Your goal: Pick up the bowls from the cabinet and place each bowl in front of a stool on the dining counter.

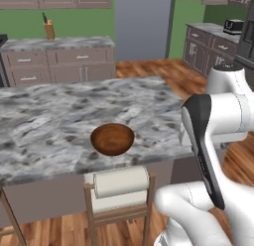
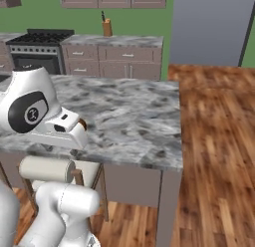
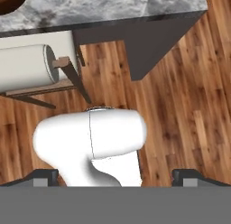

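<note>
One round dark reddish-brown wooden bowl sits upright on my grey-white marbled stone table, near its front edge, directly above a light wooden stool with a cream cushioned back. My gripper hangs over the plank floor beside the table's end. Jaws spread wide, holding nothing. A knife block stands on the far worktop.

A knife block stands on the far marbled surface at upper left of the left base view — taupe drawer units sit beneath it. A black stove shows at upper left of the right base view. Wooden plank floor fills the right — green wall behind.
</note>
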Tool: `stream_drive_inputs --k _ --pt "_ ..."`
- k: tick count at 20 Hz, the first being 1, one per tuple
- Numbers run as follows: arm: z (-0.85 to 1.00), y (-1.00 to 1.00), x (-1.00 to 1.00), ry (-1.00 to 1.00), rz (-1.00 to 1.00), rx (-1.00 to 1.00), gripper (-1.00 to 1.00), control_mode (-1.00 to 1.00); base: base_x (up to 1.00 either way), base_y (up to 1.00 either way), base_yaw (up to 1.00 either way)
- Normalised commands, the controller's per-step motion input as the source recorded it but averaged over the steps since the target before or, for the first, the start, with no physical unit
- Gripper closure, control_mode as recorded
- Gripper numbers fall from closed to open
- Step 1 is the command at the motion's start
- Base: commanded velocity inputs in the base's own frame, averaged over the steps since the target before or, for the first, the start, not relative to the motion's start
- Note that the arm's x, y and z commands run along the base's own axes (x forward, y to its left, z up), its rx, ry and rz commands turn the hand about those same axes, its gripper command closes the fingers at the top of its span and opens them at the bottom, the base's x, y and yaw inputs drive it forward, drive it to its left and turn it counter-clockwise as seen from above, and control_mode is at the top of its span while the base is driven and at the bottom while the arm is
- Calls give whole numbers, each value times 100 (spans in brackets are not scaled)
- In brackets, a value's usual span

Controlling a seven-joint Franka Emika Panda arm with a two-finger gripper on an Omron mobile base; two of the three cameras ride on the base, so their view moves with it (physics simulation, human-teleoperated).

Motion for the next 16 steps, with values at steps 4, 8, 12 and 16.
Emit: stream_drive_inputs --k 4,8,12,16 --pt "0 0 0 0 0 0 -100 100 -12 -100 0" --pt "0 0 0 0 0 0 -100 100 -13 -100 0" --pt "0 0 0 0 0 0 -100 100 11 -100 -13" --pt "0 0 0 0 0 0 -100 100 33 -100 -21"
